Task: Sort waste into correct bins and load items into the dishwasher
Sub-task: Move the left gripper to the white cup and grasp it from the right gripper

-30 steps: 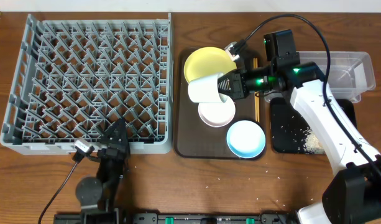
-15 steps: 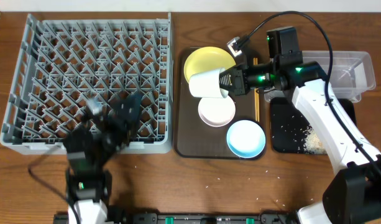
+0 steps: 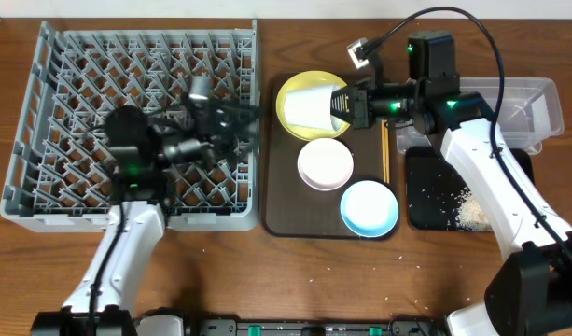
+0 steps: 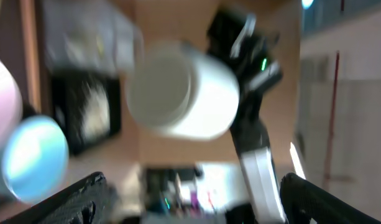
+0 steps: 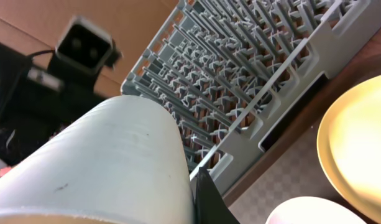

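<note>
Holding the pale green cup (image 3: 309, 107) clamped sideways, the right gripper (image 3: 341, 105) hovers above the yellow plate (image 3: 309, 78) near the table's far edge. Loading likely calls for swinging it to the dish rack (image 3: 80, 84) (left gripper (image 3: 239, 126) blurred, spread, empty).

The right end effector (image 3: 341, 101) gripped a small pale green cup (image 3: 309, 108) sideways above the round yellow plate (image 3: 304, 81).
</note>
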Available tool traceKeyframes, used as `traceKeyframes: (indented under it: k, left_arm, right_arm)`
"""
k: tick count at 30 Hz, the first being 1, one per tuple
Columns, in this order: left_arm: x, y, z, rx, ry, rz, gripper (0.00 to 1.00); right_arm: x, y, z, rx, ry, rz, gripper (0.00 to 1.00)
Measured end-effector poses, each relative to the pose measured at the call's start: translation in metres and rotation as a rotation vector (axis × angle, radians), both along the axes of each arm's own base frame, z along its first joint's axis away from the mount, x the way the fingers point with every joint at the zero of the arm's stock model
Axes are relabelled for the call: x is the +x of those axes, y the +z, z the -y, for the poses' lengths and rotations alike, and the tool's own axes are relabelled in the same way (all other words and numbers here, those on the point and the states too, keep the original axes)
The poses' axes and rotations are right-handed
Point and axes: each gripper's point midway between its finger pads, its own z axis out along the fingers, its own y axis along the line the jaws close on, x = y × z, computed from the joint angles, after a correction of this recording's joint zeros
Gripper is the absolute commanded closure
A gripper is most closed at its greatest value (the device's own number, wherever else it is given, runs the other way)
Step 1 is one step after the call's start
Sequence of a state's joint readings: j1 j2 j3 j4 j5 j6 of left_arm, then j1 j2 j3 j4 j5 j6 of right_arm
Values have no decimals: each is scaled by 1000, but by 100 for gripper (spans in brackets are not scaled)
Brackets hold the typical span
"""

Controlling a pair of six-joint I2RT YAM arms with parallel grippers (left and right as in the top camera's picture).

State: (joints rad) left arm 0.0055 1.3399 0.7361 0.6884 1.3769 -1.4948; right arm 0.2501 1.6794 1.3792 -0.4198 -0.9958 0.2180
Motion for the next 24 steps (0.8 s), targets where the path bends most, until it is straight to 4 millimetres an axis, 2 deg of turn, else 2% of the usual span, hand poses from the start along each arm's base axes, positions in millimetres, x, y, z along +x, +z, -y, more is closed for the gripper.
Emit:
traceKeyframes:
  k: [3, 6, 15, 24]
  left_arm:
    - [-18, 0, 21, -10, -103, -44, 11]
    - [-26, 0, 31, -13, -149, -68, 11]
    - [-24, 0, 32, -15, -139, -72, 11]
    - [-25, 0, 32, -7, -139, -32, 11]
  right_arm:
    - [2, 2, -3, 20, 9, 7, 99]
    - [3, 1, -7, 45, 33, 3, 99]
    - [-8, -8, -25, 78, 107, -52, 99]
    - [-19, 12, -36, 167, 214, 7, 99]
